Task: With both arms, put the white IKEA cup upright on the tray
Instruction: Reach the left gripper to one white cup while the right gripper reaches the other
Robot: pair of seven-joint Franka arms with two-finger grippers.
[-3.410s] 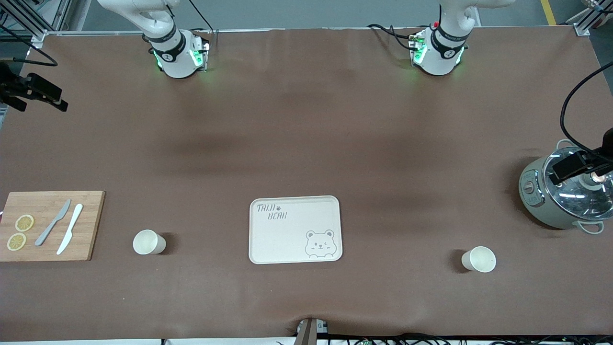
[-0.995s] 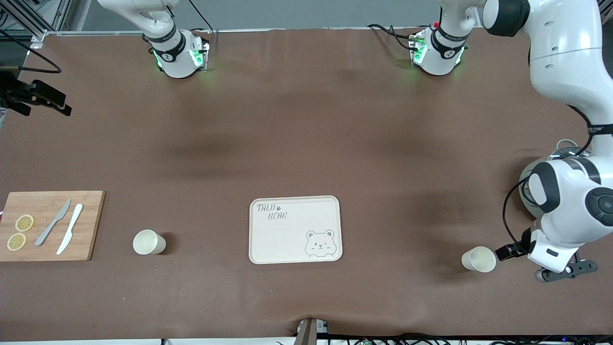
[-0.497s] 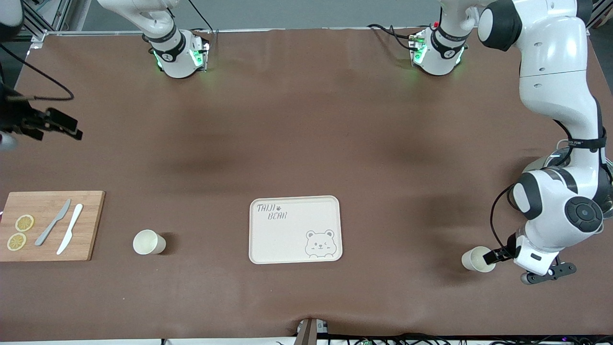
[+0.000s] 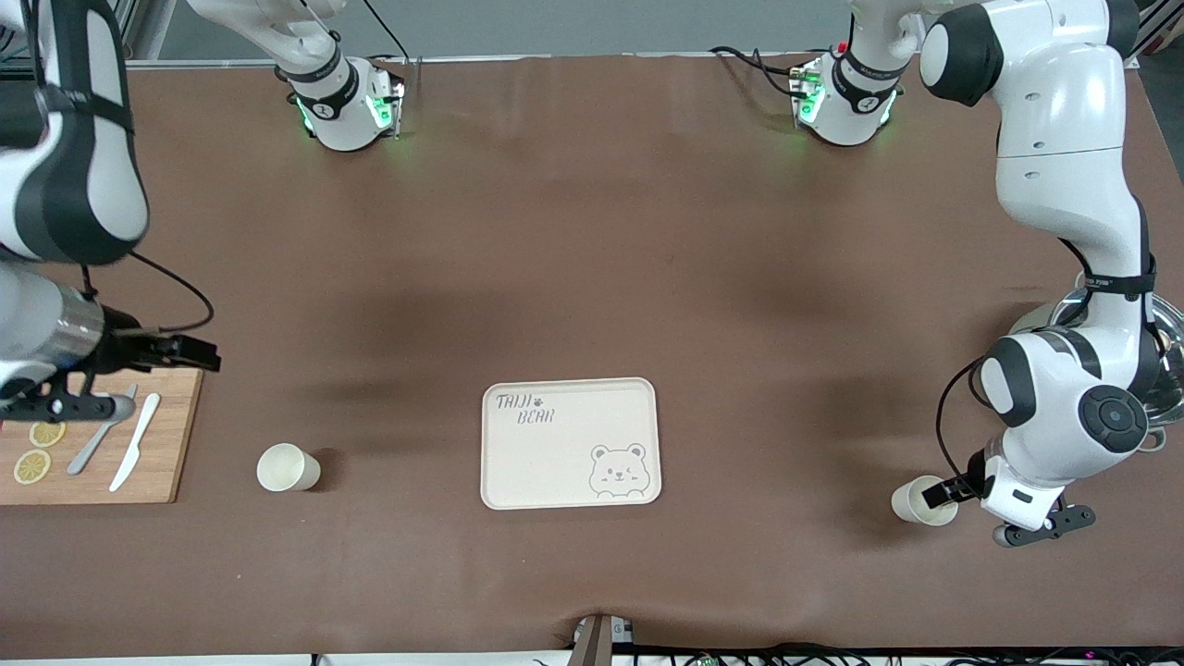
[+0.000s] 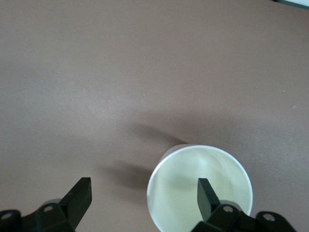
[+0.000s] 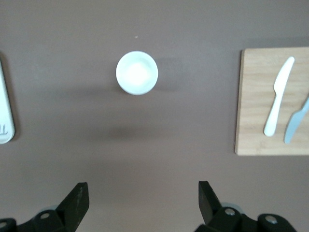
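Note:
The cream tray [image 4: 518, 462] lies mid-table. One white cup [image 4: 288, 467] stands upright toward the right arm's end; it also shows in the right wrist view [image 6: 137, 72]. A second white cup [image 4: 916, 500] stands upright toward the left arm's end. My left gripper [image 4: 947, 493] is open at this cup. In the left wrist view one finger [image 5: 205, 193] is over the cup's mouth [image 5: 193, 179] and the gripper [image 5: 143, 195] holds nothing. My right gripper [image 4: 196, 355] is open and empty, up over the corner of the cutting board; its wrist view [image 6: 140, 200] looks down on brown table.
A wooden cutting board [image 4: 171, 435] with two knives [image 4: 136, 444] and lemon slices [image 4: 32, 465] lies at the right arm's end. A grey pot [image 4: 1167, 370] stands at the left arm's end, mostly hidden by the left arm. The tray's edge [image 6: 5, 116] shows in the right wrist view.
The left arm came in from the table's end and brought its open gripper up against the cup. The right gripper swung down from the table's edge to over the cutting board's corner.

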